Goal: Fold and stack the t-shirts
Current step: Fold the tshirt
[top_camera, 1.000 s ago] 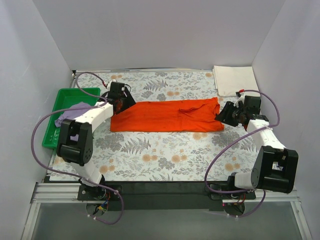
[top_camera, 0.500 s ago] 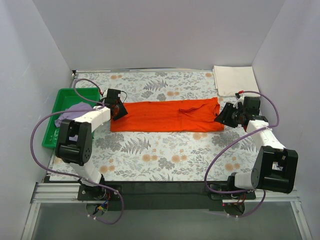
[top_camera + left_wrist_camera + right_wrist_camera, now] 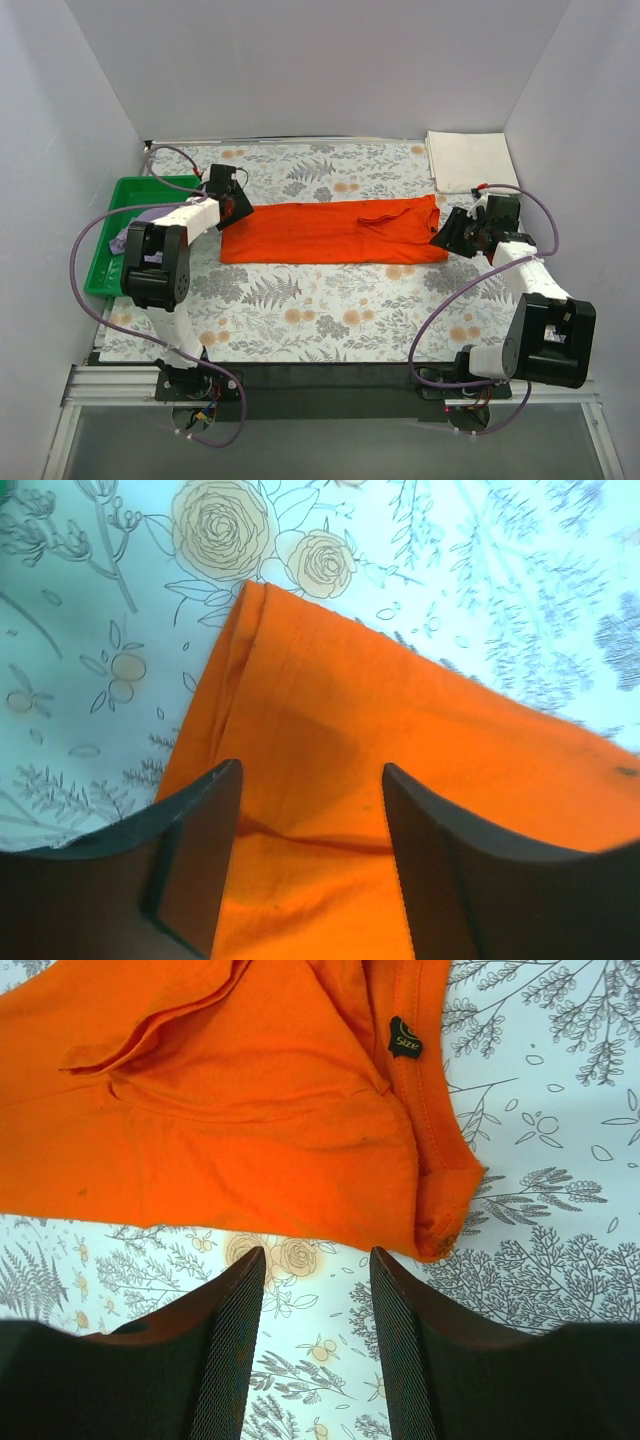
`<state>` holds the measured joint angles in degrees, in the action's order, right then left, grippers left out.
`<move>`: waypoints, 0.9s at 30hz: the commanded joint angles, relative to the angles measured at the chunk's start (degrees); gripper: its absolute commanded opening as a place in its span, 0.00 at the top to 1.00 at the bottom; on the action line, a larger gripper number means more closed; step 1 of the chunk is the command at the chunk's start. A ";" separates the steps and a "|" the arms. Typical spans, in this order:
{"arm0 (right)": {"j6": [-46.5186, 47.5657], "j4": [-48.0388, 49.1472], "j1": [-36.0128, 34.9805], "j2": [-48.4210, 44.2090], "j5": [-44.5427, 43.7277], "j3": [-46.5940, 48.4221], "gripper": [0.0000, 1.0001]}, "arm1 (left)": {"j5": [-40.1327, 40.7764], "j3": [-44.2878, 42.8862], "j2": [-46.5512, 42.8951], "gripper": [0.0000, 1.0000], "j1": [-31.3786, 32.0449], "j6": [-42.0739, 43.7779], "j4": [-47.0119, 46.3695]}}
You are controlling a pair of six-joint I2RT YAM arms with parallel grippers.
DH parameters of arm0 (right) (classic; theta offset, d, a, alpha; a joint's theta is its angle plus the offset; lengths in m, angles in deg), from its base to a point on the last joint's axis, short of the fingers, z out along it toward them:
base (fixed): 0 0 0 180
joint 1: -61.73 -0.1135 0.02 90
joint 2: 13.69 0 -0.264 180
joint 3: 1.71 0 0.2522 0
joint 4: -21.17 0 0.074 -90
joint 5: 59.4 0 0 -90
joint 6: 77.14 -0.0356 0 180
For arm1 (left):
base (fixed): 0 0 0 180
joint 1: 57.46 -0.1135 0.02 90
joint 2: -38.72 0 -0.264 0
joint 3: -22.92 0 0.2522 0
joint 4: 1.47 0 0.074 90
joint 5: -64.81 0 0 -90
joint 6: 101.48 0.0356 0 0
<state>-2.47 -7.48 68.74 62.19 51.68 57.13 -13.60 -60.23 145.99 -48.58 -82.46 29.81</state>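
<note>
Shows from above the orange shirt [image 3: 335,232] lying as a long strip on the table [image 3: 300,300] between left gripper [image 3: 238,205] and right gripper [image 3: 447,232], and only in wrist views both jaws part open and empty, plus a black size tag [image 3: 405,1037].

Floral tablecloth [image 3: 330,300] covers the whole work surface and lies flat: grey ferns and pale orange blooms on white. Green plastic tray [image 3: 128,196] sits on it at the left edge, towards the far side, long side running along the left panel. White panels [image 3: 300,70] box the table in at left, back and right. Near edge: black strip [image 3: 330,375], with an aluminium rail [image 3: 330,402] in front of it. Wrist views show the same print close up: line-drawn roses [image 3: 220,520] and fern sprigs [image 3: 540,1195].
</note>
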 commanded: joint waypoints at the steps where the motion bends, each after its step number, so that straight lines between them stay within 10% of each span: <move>1: -0.75 1.01 0.03 -0.64 -2.71 -0.34 0.55 | 2.11 0.12 -8.35 0.44 -0.10 0.06 0.41; 12: -6.37 4.17 4.86 1.38 -0.08 -4.21 0.50 | 1.51 20.42 -24.03 0.31 -0.97 -5.66 3.49; 27: -10.86 16.20 5.39 5.68 2.83 -11.15 0.52 | 1.41 23.33 -17.35 0.42 -2.03 -5.22 0.76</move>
<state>-12.51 2.99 73.88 67.13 53.41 46.62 -13.12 -36.45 127.06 -50.24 -87.99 31.01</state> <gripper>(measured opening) 0.488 0.593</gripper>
